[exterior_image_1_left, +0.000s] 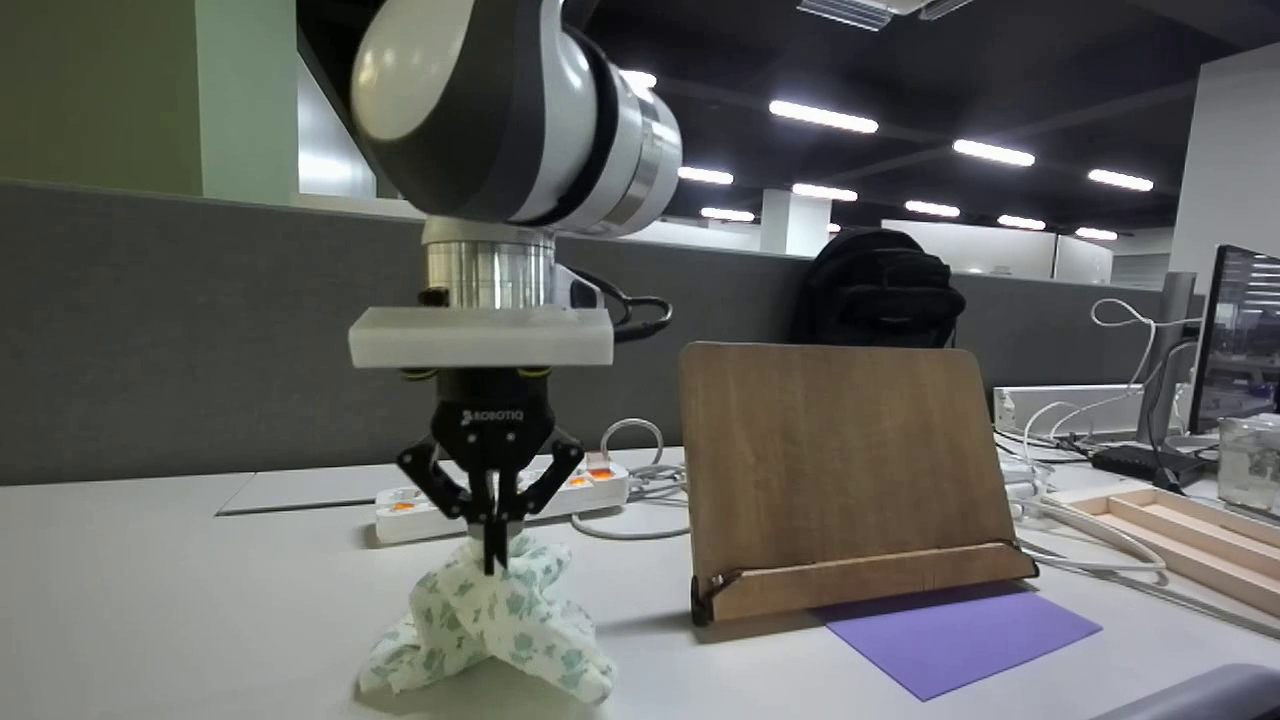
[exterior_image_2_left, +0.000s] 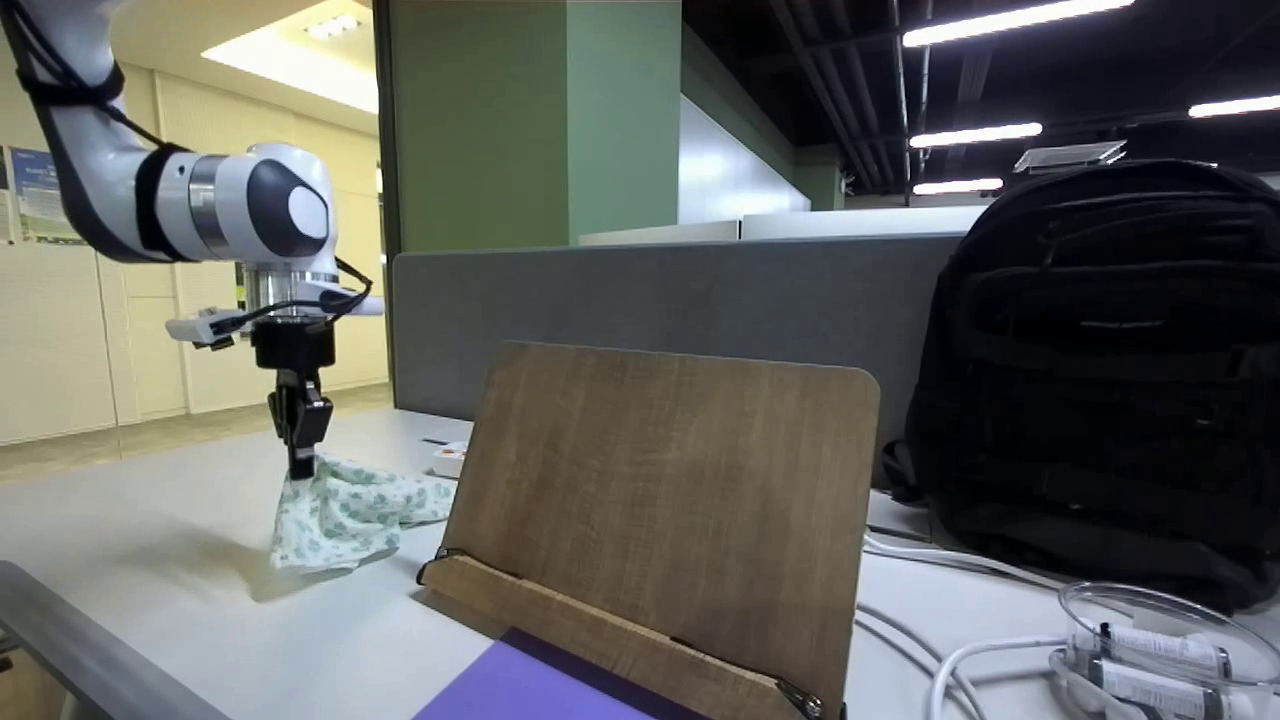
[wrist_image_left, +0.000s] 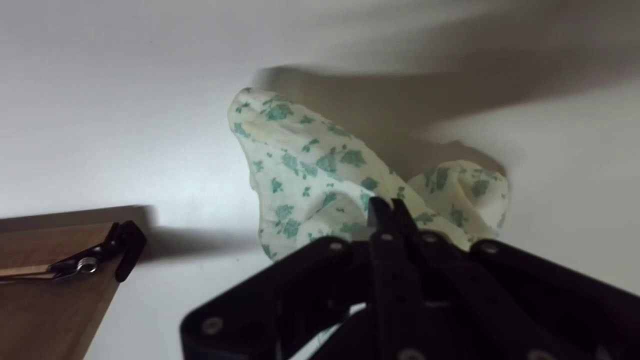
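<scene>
A white cloth with green floral print (exterior_image_1_left: 535, 625) stands crumpled in a tent-like heap on the pale table. Pointing straight down over it, my gripper (exterior_image_1_left: 494, 562) has its fingertips pressed together at the cloth's raised peak. In another exterior view the cloth (exterior_image_2_left: 345, 515) spreads from beside the gripper's tips (exterior_image_2_left: 301, 466) toward the wooden stand. From the wrist, the cloth (wrist_image_left: 305, 160) fans out beyond the gripper (wrist_image_left: 389, 204), a sliver of fabric showing between the tips. The gripper looks shut on a pinched fold; the fold itself is mostly hidden by the fingers.
A wooden book stand (exterior_image_1_left: 850, 450) stands upright beside the cloth, with a purple sheet (exterior_image_1_left: 960, 640) under its front. Behind the gripper lies a white power strip (exterior_image_1_left: 420, 520) with cables. A black backpack (exterior_image_2_left: 1100, 390) and a clear container (exterior_image_2_left: 1160, 660) sit farther along.
</scene>
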